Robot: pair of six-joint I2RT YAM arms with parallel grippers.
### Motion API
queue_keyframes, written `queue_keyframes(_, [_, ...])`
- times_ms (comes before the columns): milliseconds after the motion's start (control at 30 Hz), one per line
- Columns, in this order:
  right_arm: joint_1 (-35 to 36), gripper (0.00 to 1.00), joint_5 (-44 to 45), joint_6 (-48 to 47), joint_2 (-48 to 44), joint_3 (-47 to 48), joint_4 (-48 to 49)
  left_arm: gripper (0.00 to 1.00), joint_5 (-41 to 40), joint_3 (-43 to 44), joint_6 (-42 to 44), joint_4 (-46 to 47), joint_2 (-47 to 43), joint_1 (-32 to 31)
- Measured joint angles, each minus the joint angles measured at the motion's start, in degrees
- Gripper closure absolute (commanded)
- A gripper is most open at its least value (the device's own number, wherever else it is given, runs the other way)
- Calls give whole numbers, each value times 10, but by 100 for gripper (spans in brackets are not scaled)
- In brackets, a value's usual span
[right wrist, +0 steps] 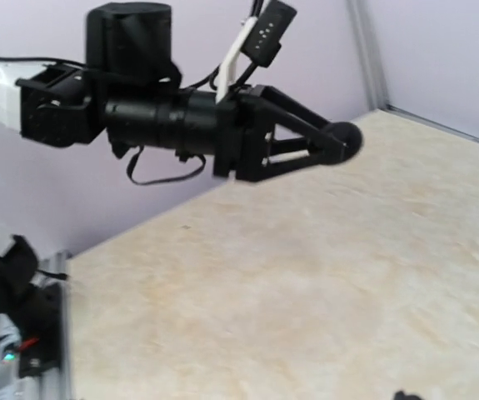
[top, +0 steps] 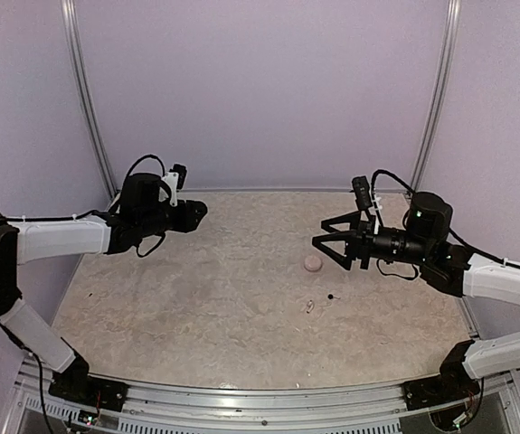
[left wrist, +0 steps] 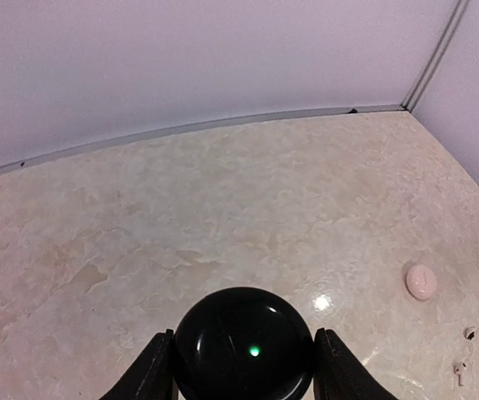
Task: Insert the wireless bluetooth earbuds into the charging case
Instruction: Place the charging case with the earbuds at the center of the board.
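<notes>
So, near to far:

- Earbuds: a tiny pale, near see-through earbud point(top: 310, 306) and a tiny glossy black earbud point(top: 331, 296) lay loose on the mottled beige table point(top: 196, 298). They were near each other but apart, and closest to the arm bases of anything on it.
- Key relation: both buds sat on the base side of the right gripper point(top: 330, 253) and below it. The black one was almost straight under the fingertips, the pale one slightly toward centre.
- Nearer arm: right, clearly. The left was well apart, across the table.
- Long axis: the buds were too small to tell which way the stems pointed. The wrist angle for a pick can't be set from these views.
- Pink round puck point(top: 311, 263): flat on the table, just beyond the buds and just below the right fingertips. Probably the main thing to clip on a descent.
- Right gripper state: jaws spread wide, nothing between them. It was raised off the table and pointed toward centre.
- Left gripper point(top: 194, 213): clamped on a glossy black round puck point(left wrist: 243, 343), one finger on each side and a green light showing on its face. It was held in the air toward the back left.
- Case: I read the black puck as the charging case. No open cavity was visible, so I couldn't tell whether it was ready to take a bud.
- Likely next move: the right arm drops toward the near side for a bud.
- Far: plain lilac walls point(top: 260, 90), nothing else in the way.
</notes>
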Motion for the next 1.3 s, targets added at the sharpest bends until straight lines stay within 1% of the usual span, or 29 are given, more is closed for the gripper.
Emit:
queue_keyframes(33, [-2,20,5,-2,4,0,-1,61,-1,2,-19,0,17,32])
queue_keyframes(67, [-4,20,14,-6,10,0,-2,61,-2,2,-37,0,31,47])
queue_keyframes(200, [-13,20,39,-15,35,0,-12,60,-8,10,-88,-4,95,84])
queue_keyframes(400, [-35,20,58,-29,93,24,-46,57,-26,81,-113,-38,190,101])
queue_keyframes(600, [-54,21,63,-43,139,59,-77,55,-28,156,-115,-70,255,111])
queue_keyframes(733, [-75,22,66,-47,178,75,-90,54,-27,186,-115,-87,292,111])
queue_keyframes(933, [-86,23,85,-64,240,106,-129,51,-23,195,-115,-119,323,111])
queue_keyframes(1100, [-94,22,96,-83,285,142,-155,46,-22,198,-114,-130,331,111])
queue_keyframes(1167, [-102,22,98,-90,301,150,-160,43,-20,198,-114,-130,331,111])
queue_keyframes(1300, [-123,22,83,-103,329,155,-161,32,-18,198,-114,-136,331,111])
